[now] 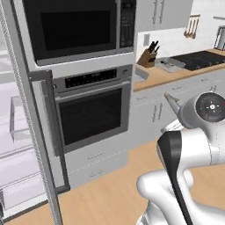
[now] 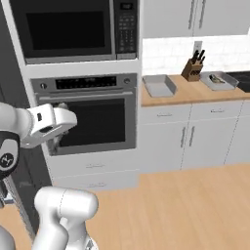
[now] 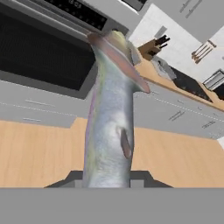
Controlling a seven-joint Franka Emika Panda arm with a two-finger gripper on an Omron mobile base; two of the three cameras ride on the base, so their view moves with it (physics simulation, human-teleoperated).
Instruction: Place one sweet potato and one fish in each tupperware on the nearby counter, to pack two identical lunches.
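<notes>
Pincer (image 3: 106,183) clamped on a grey fish (image 3: 109,127); two grey tupperware (image 2: 159,85) rest on the tabletop (image 2: 190,92).

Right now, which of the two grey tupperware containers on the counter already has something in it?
The tupperware right of the knife block holds something; the tupperware nearest the oven looks empty.

A slender silver-grey fish (image 3: 111,118) with a faint pink-green sheen and a small dark fin on its side stands lengthwise in the hand view, its lower end clamped in the closed pincer (image 3: 107,183) and its brownish far end spreading toward the worktop (image 2: 190,92). On that light tan worktop sit 2 shallow grey tupperware, one (image 2: 158,85) at the left end and one (image 2: 218,80) right of it holding something I cannot make out.
</notes>
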